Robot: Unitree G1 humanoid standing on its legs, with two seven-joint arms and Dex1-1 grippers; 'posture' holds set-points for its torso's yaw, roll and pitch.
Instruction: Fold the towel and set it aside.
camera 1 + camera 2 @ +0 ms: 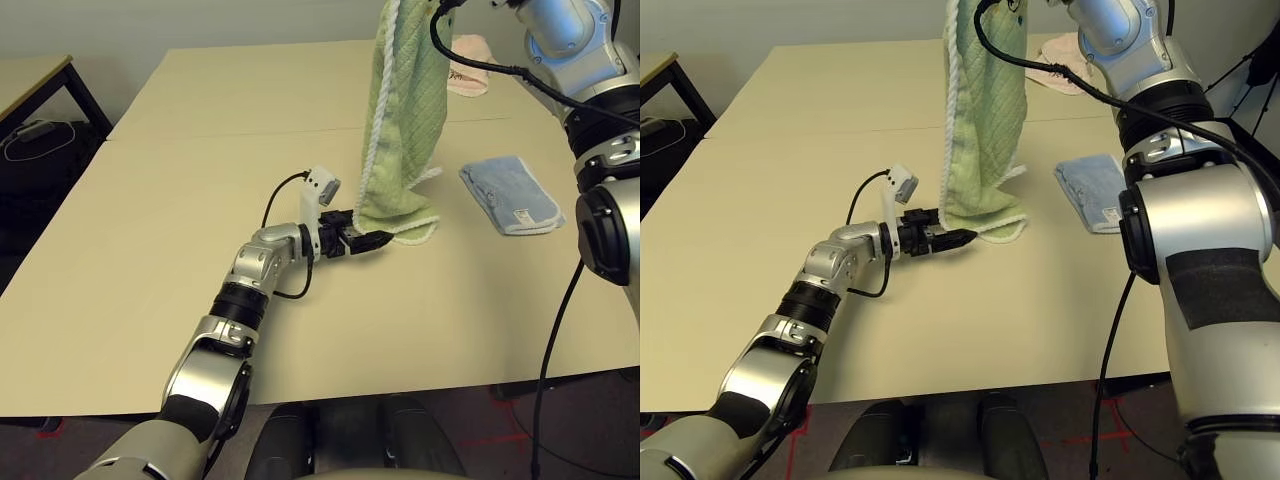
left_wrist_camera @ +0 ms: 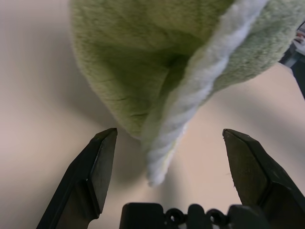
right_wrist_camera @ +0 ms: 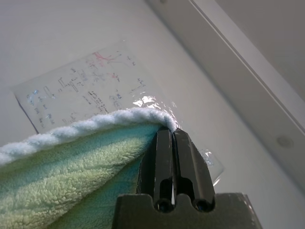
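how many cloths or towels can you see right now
3: the green towel hanging from the right hand, a folded blue towel beside it, a pink cloth behind.

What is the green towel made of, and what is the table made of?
The towel looks like soft terry cloth: fuzzy loops, a quilted pattern and a white corded edge. The table looks like smooth, matt beige board, perhaps laminated wood; I cannot tell for sure.

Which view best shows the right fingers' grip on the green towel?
Right wrist view: the right fingers, shut, pinch the green towel at its corded edge. Both eye views show the towel hanging to the table; the left wrist view shows its bottom corner.
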